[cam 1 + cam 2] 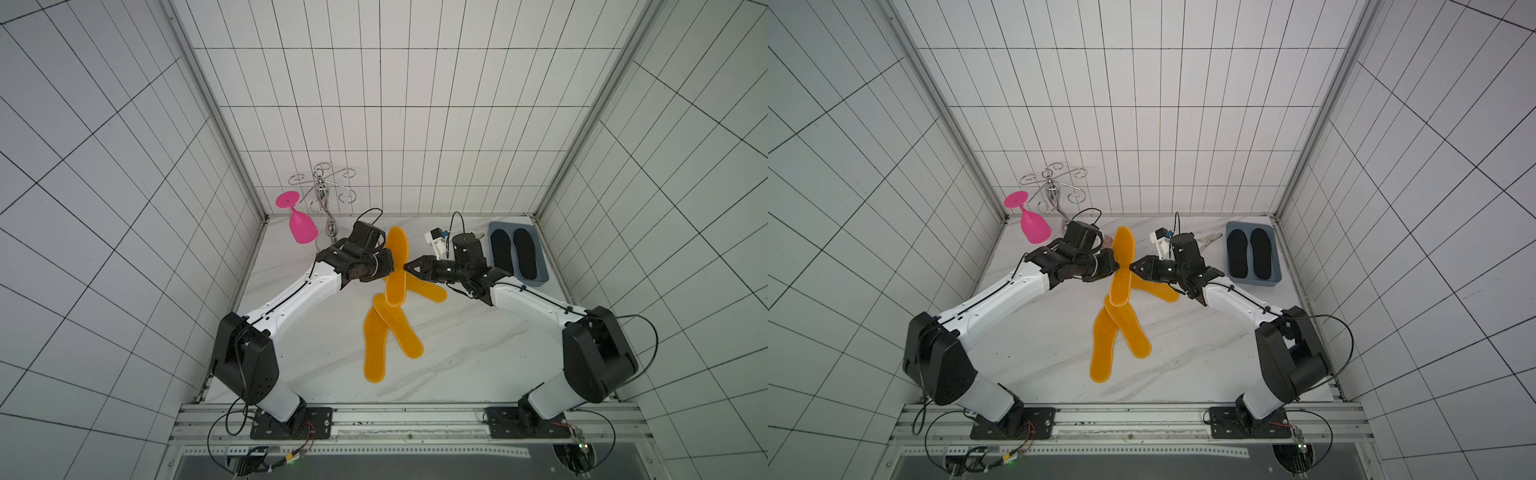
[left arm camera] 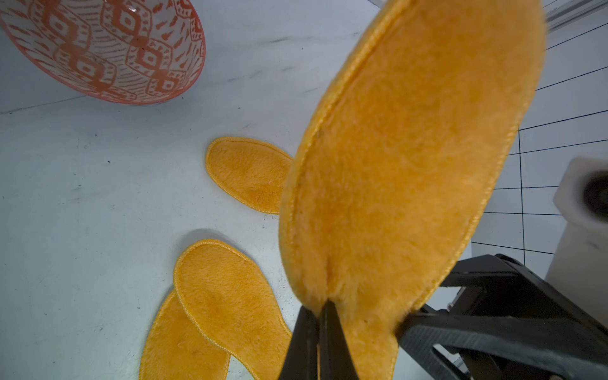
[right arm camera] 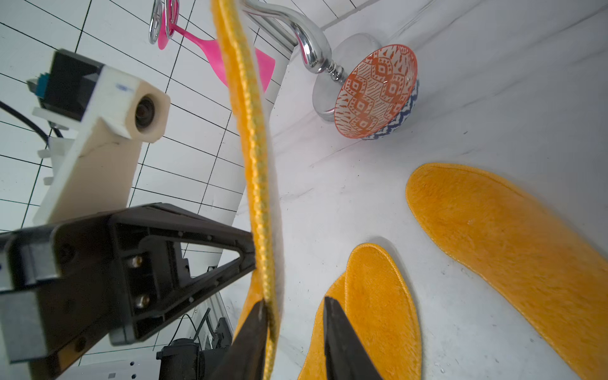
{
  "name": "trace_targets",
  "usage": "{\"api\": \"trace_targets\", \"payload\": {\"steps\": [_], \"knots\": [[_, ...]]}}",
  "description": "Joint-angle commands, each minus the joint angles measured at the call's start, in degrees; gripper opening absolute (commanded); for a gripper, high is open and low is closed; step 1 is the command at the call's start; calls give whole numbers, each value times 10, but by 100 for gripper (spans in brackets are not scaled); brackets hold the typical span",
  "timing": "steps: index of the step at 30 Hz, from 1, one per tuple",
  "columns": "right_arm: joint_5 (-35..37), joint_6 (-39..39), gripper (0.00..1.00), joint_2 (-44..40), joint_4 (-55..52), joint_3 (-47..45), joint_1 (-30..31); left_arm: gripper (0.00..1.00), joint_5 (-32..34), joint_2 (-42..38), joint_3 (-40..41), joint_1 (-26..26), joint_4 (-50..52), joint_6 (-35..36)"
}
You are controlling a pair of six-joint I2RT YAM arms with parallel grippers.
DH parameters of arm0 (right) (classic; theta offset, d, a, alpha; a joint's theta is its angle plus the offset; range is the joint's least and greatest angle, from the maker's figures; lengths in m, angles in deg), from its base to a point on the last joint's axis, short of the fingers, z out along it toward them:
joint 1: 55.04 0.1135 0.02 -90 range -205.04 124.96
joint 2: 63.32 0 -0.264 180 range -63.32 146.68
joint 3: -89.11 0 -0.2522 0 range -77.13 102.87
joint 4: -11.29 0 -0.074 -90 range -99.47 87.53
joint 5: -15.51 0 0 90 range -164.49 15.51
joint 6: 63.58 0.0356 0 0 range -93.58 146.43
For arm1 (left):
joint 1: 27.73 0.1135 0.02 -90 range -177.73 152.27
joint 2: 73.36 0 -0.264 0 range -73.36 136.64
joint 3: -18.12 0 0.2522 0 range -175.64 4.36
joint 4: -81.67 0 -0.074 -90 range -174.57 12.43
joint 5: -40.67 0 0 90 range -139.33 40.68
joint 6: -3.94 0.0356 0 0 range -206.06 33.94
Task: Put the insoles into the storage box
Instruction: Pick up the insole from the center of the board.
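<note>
Both top views: black pair (image 1: 525,253) in box (image 1: 536,283) at far right of desk (image 1: 457,353); three orange insoles (image 1: 1125,328) loose mid-desk; a fourth, the raised insole (image 1: 398,249), between both arms. Left wrist: left tool (image 2: 317,316) pinched tight on raised insole (image 2: 411,164). Right wrist: right tool (image 3: 292,302) narrow, astride its rim, one finger (image 3: 253,325) touching, gap at the other.

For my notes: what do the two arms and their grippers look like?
The left arm and right arm have white link shells, black joint housings and thin black cables along them. The left gripper and right gripper have black, tapered fingers. A cream-white camera mount sits at each wrist.
</note>
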Motion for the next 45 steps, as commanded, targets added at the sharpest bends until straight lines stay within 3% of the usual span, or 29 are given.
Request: {"api": "trace_targets", "payload": {"steps": [1,3,12,15,21,27,30,35,37,45], "knots": [[-26,5,31,5,38,11,3,0,-11,-11,-5,-2,-21,-1],[-40,10,29,7,56,8,3,0,-16,-12,-7,-2,-21,1],[-48,-4,6,3,37,14,5,2,-41,-16,-9,-2,-24,5],[-45,-16,0,-2,19,20,4,13,-50,-22,-7,-2,-32,3],[-45,-42,0,-18,-19,27,-4,53,-71,-49,12,-2,-60,13],[-60,-49,0,-40,-27,14,-28,74,-98,-85,44,14,-113,30],[-75,-51,0,-52,-34,9,-42,81,-111,-100,65,23,-150,42],[-85,-58,0,-72,-56,5,-72,83,-125,-115,91,28,-202,54],[-93,-65,0,-76,-73,7,-82,91,-140,-114,97,27,-224,53],[-125,-96,0,-88,-144,21,-143,96,-171,-87,101,15,-297,39]]}}
